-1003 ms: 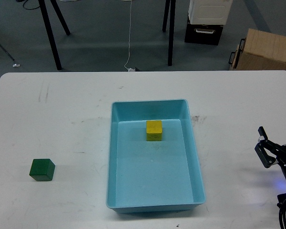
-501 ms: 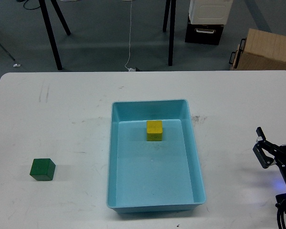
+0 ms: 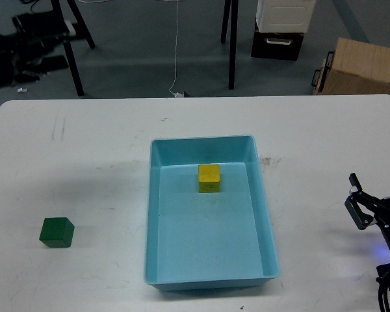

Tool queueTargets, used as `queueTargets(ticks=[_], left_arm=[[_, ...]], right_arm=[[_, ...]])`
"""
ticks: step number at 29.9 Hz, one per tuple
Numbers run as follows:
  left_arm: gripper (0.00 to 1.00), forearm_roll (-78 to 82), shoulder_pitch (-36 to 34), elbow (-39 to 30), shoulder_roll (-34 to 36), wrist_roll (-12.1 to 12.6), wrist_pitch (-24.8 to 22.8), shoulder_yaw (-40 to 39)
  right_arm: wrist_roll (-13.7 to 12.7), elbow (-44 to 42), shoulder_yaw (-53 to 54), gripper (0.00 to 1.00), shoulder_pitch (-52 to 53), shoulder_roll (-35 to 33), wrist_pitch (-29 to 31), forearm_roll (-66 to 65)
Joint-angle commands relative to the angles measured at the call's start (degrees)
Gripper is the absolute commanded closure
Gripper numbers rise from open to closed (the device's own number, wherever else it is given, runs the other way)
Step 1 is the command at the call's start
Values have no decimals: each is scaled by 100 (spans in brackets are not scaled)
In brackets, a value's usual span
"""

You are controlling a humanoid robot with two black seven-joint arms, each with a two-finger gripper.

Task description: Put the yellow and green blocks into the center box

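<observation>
the small yellow cube-shaped block (image 3: 209, 177) sits inside the light blue rectangular plastic box (image 3: 268, 234), on its floor toward the far end and clear of the walls, so that half of the task looks done. the small dark green cube-shaped block (image 3: 56, 232) rests on the white tabletop (image 3: 91, 156), well apart from the box on its left side and nearer the front edge. the right gripper (image 3: 378, 203) hovers at the right margin of the head view, over the table and well apart from the box; its two dark fingers stand spread with nothing between them. the left gripper is in view, a dark blurred shape at the upper left, moving fast. the step in hand seems to be fetching the green block. since that block lies on the left, the next move likely calls for the left arm to come in, lower an open claw around the cube, close on opposite faces, lift it over the box's near-left rim and release it on the bare floor beside the yellow one.
</observation>
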Motion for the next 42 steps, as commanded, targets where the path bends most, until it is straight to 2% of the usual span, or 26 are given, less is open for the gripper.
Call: queueTargets(ticks=[1, 3, 6, 11, 15, 28, 42], left_arm=[[0, 1755, -71, -632, 246, -2, 1, 956], [0, 2188, -45, -817, 475, -28, 1, 1404], [0, 2356, 43, -1028, 703, -37, 1, 1669], [0, 3005, 833, -1126, 696, -46, 1, 1705], [0, 3323, 1229, -994, 450, -99, 1, 1661], [0, 3367, 1291, 52, -359, -81, 1, 1600], [0, 3877, 2073, 254, -377, -37, 1, 1591]], right_arm=[[1, -10, 6, 0, 0, -22, 0, 0], [1, -19, -11, 0, 17, -14, 0, 0], [1, -27, -55, 0, 52, 13, 0, -35], [1, -36, -99, 0, 79, 48, 0, -289], [1, -27, -143, 0, 61, 66, 0, -421], [1, -27, -99, 0, 0, 57, 0, -422], [1, -89, -126, 0, -18, 57, 0, -422]])
